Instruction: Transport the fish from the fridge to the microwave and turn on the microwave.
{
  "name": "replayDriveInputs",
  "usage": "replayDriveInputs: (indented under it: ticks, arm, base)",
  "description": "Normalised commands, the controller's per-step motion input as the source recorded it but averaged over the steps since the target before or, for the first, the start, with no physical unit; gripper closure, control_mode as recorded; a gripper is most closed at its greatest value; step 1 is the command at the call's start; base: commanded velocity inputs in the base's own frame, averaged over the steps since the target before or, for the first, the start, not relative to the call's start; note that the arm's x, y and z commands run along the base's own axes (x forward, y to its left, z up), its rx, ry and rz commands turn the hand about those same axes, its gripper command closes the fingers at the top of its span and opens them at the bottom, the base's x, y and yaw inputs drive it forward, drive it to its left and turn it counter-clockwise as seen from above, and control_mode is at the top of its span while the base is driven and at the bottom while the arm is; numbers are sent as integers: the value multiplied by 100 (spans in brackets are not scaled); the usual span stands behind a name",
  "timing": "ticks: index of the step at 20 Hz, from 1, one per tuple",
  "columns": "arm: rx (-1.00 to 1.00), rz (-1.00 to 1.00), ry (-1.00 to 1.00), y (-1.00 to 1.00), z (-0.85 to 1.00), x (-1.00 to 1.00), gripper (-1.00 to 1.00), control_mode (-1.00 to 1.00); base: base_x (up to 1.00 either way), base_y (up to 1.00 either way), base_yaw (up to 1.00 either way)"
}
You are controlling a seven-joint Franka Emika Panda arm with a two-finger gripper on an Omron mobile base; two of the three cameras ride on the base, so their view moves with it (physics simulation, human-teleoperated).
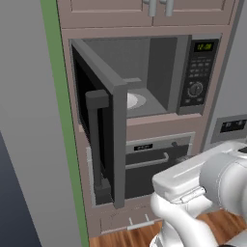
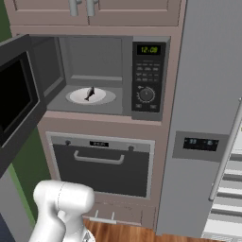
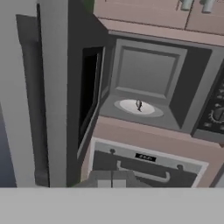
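The microwave (image 2: 147, 78) stands with its door (image 1: 99, 130) swung wide open to the left. The small silver-grey fish (image 2: 89, 93) lies on the white plate (image 2: 101, 98) inside the cavity, also visible as the fish (image 3: 139, 105) in the hand view. My gripper (image 3: 112, 180) hangs back in front of the microwave, below and apart from the cavity, with its fingers shut together and nothing between them. The control panel (image 1: 198, 72) with green digits and a round knob sits on the microwave's right side. The grey fridge (image 2: 208, 94) rises to the right, white shelves showing at its lower right.
A dark oven (image 2: 101, 168) with a horizontal handle sits directly under the microwave. The open microwave door (image 3: 57, 96) juts out into the room at the left. Cabinets (image 2: 90, 12) close off the top. My white arm (image 1: 207, 193) is folded low before the oven.
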Motion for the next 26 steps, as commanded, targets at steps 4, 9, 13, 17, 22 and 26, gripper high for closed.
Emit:
replayDriveInputs:
  ticks: [4, 9, 13, 17, 22, 26]
  arm:
    - [-2, 0, -21, 17, 0, -23, 100, -100]
    - [-2, 0, -19, 15, 0, -15, 100, -100]
    - [-3, 0, -16, 17, -6, -2, 100, -100]
    - [-4, 0, -14, 18, -15, 0, 100, -100]
    - [-6, 0, -16, 19, -18, 0, 100, -100]
    - [-5, -1, -15, 19, -20, 0, 100, -100]
  base:
    - [0, 0, 0]
    - [0, 0, 0]
    - [0, 0, 0]
    - [0, 0, 0]
    - [0, 0, 0]
    - [0, 0, 0]
